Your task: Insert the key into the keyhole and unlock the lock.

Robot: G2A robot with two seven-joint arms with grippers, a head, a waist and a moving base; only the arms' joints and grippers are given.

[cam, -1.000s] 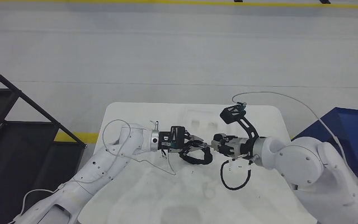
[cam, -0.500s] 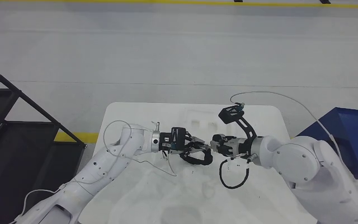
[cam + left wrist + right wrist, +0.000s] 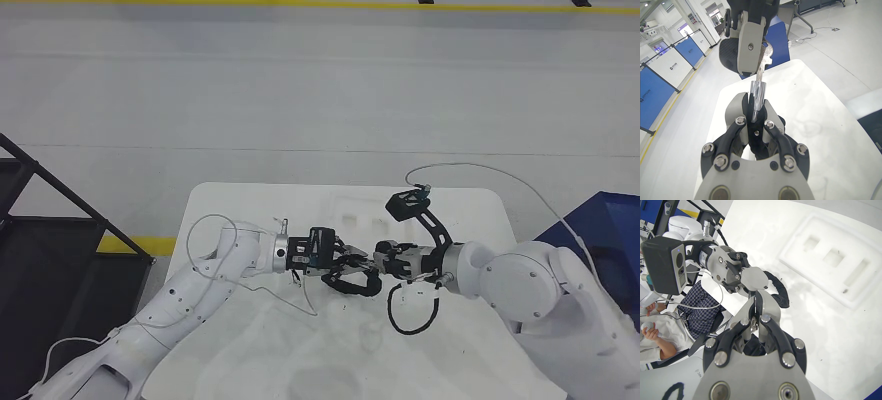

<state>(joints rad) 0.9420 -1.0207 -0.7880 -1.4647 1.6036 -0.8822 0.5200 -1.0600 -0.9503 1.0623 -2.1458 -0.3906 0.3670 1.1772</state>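
The lock has a chrome cylinder and a black cable loop. My left gripper is shut on the lock's black body, holding it above the middle of the white table. The silver key is pinched by its head in my shut right gripper. The key's blade sits in the end of the chrome cylinder. The two grippers face each other tip to tip.
A white foam tray with rectangular recesses lies at the table's far side. A black rack stands left of the table and a blue object to its right.
The right gripper with the key has shifted slightly to the left, closer to the left gripper and the lock. The left arm has hardly moved.
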